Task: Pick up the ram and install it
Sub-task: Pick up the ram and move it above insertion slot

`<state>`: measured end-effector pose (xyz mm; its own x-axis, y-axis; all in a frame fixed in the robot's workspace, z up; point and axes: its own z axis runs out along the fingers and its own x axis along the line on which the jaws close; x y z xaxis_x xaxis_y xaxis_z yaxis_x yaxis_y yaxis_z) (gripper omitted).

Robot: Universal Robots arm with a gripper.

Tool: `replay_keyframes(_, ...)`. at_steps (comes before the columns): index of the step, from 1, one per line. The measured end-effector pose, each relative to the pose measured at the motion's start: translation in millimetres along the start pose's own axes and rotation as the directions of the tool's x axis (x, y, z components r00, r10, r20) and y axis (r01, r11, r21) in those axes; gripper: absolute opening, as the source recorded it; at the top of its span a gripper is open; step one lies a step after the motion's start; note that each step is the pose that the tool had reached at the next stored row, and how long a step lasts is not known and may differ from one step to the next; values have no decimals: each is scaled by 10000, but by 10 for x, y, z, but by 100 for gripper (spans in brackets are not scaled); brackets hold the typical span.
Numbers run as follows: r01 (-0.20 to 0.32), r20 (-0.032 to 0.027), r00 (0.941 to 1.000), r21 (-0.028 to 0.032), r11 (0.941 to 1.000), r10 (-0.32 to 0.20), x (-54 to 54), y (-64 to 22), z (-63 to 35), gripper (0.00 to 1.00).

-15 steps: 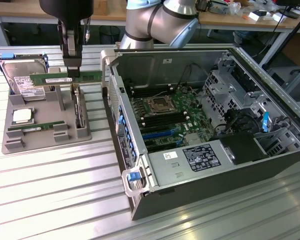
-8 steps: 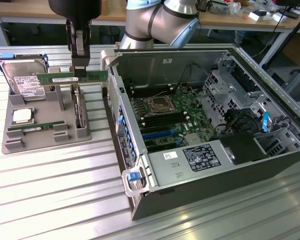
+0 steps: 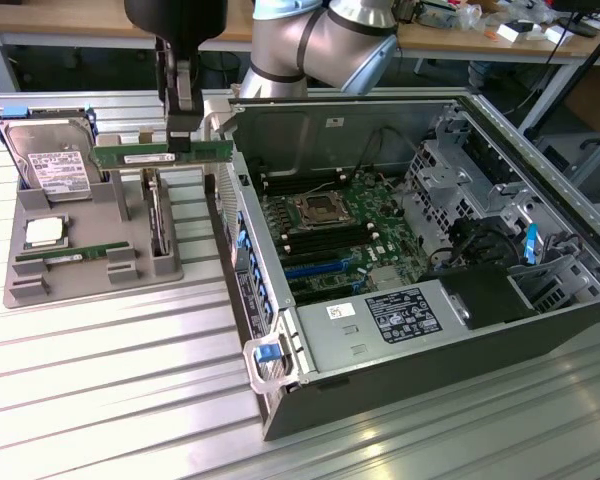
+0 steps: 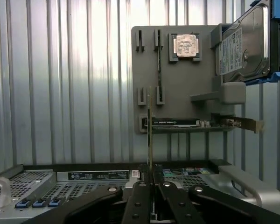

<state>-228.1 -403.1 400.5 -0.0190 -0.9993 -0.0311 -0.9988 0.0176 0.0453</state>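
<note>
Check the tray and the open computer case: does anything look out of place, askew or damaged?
Nothing looks damaged or spilled. Only the ram is out of the tray: the hand grips it above the tray, beside the case.

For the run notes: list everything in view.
ram: 1, green, held in the air
second memory stick: 1, green, lying in tray
CPU chip: 1, silver, in tray
hard drive: 1, silver, blue rails, in tray
bracket card: 1, dark, on edge in tray
tray: 1, grey, exterior view's left
computer case: 1, dark, open, exterior view's right
motherboard: 1, green, inside case
table: 1, silver, slatted
gripper: 1, black, fingers shut on ram
arm: 1, silver-grey, above case
</note>
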Motion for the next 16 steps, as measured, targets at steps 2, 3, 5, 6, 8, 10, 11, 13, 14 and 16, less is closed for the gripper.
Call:
replay_keyframes(2,0,0,10000,-1,10000,0,-1,-39,-2,12)
replay_keyframes(3,1,0,10000,-1,10000,-1,-1,-66,-3,12)
replay_keyframes(5,1,0,10000,0,10000,-1,-2,-102,-5,12)
replay_keyframes(6,1,0,10000,-1,10000,-1,-2,-112,-5,12)
replay_keyframes(8,1,0,10000,0,10000,-1,-3,-142,-6,12)
replay_keyframes(10,1,0,10000,0,10000,-1,-3,-177,-8,12)
replay_keyframes(11,0,0,10000,0,10000,0,-3,-189,-8,12)
replay_keyframes(13,0,-1,10000,-1,10000,0,-4,-215,-10,12)
replay_keyframes(14,0,0,10000,0,10000,0,-4,-224,-10,12)
replay_keyframes(16,1,0,10000,0,10000,-1,-5,-249,-11,12)
